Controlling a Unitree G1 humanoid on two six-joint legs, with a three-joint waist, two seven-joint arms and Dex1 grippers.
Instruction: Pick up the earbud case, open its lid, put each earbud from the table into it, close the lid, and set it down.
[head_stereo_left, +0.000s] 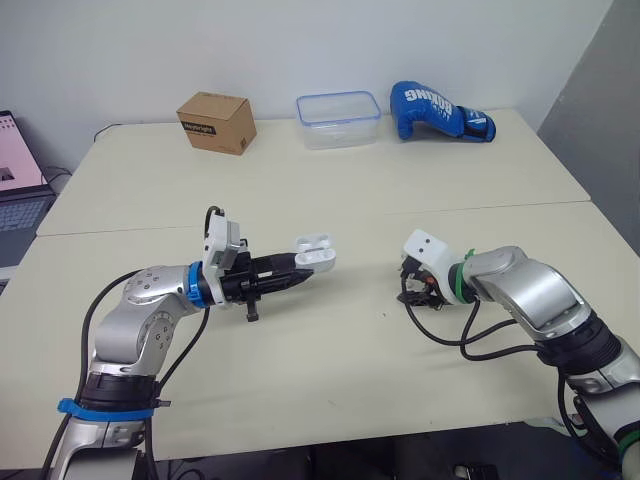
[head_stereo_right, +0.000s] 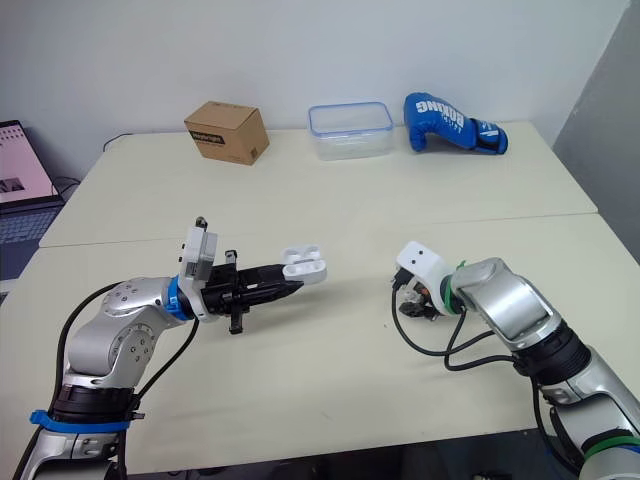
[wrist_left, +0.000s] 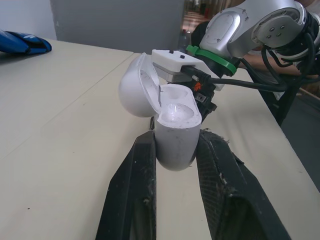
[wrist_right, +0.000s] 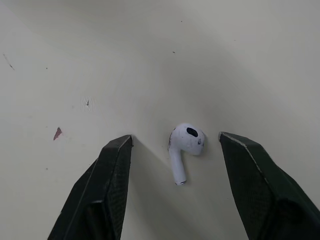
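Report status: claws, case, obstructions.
Left claw shut on case, lid open. Right claw open, astride earbud. Nothing in the way.
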